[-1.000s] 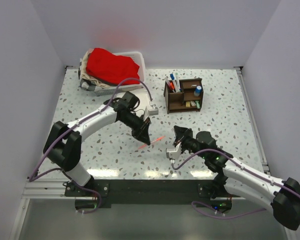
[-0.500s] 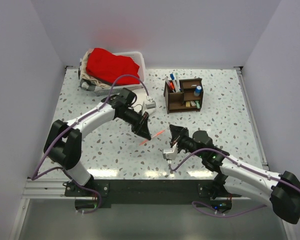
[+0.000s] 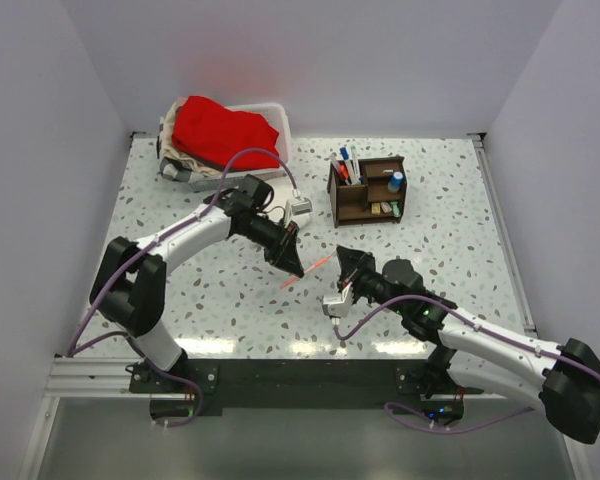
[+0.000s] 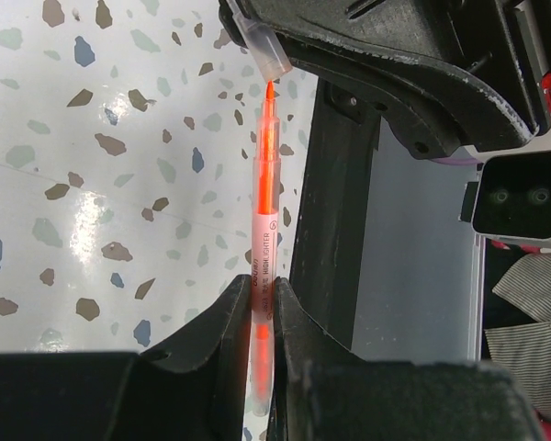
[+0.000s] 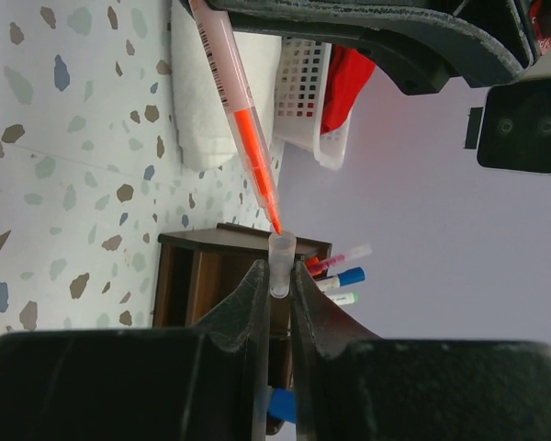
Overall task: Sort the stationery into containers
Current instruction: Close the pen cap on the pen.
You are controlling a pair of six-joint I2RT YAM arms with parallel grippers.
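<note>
The left gripper (image 4: 260, 308) pinches the middle of a thin orange plastic highlighter pen (image 4: 264, 202). Its tip sits right at the small clear cap (image 5: 281, 257) squeezed in the right gripper (image 5: 277, 285). Both look light, hard and slippery.

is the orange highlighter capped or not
Uncapped: highlighter tip sits bare at the mouth of the clear cap in the right gripper; left gripper holds the barrel.

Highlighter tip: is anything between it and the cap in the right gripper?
Nothing visible. In both wrist views the highlighter tip points straight at the open mouth of the clear cap, right at its rim.
</note>
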